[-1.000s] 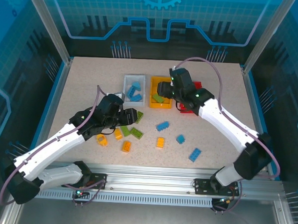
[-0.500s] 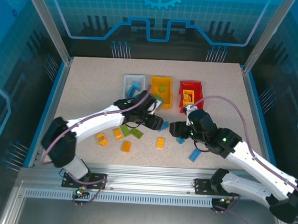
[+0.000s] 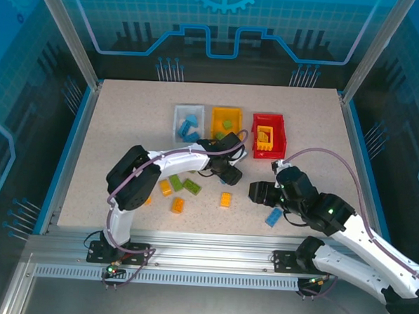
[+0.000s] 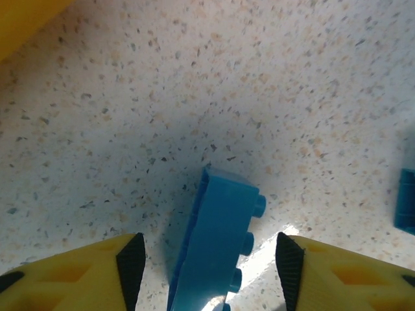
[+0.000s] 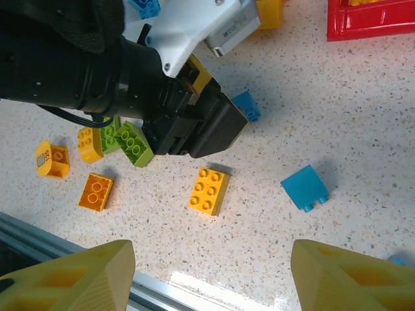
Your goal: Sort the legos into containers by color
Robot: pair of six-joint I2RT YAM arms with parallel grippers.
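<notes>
Though masked from above by left gripper (image 3: 229,175), blue studded plastic brick (image 4: 217,259) on edge, lengthwise between parted jaws, untouched, studs rightward; right gripper (image 5: 209,259) wide, empty.

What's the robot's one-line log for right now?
left gripper: open, around blue brick | right gripper: open, empty | stage: pre-grasp

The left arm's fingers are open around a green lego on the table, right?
No, the lego is blue, not green. The left wrist view shows it lying on the table between the open fingers of the left gripper.
</notes>
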